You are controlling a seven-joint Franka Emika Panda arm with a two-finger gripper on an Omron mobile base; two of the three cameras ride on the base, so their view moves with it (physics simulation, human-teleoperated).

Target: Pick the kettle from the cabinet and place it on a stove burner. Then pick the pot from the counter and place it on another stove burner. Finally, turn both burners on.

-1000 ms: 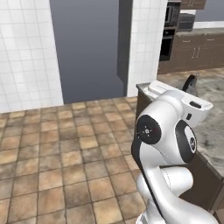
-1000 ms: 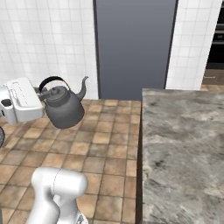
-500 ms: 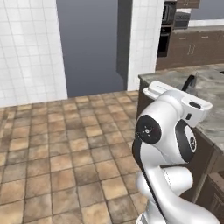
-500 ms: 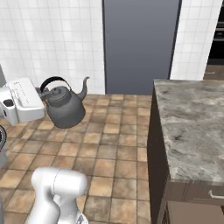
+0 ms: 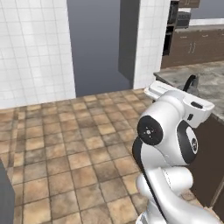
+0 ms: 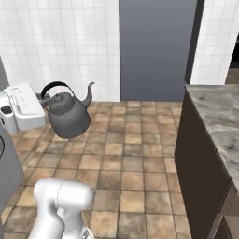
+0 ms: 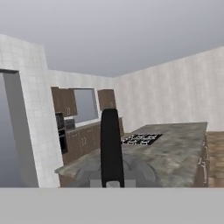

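The kettle (image 6: pixel 66 115) hangs upright in the air over the tiled floor (image 6: pixel 135 158), its black handle (image 7: pixel 111 148) clamped in the fingers (image 6: pixel 44 98), spout pointing toward the tabletop (image 6: pixel 220 116). In the hand view, the stove (image 7: pixel 141 139) lies on the tabletop beyond the kettle's lid.

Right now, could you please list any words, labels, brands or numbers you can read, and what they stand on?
None can be read.
The kettle carried in the gripper bears no lettering.
The cooktop and the wall oven are too small and blurred to show any marks.
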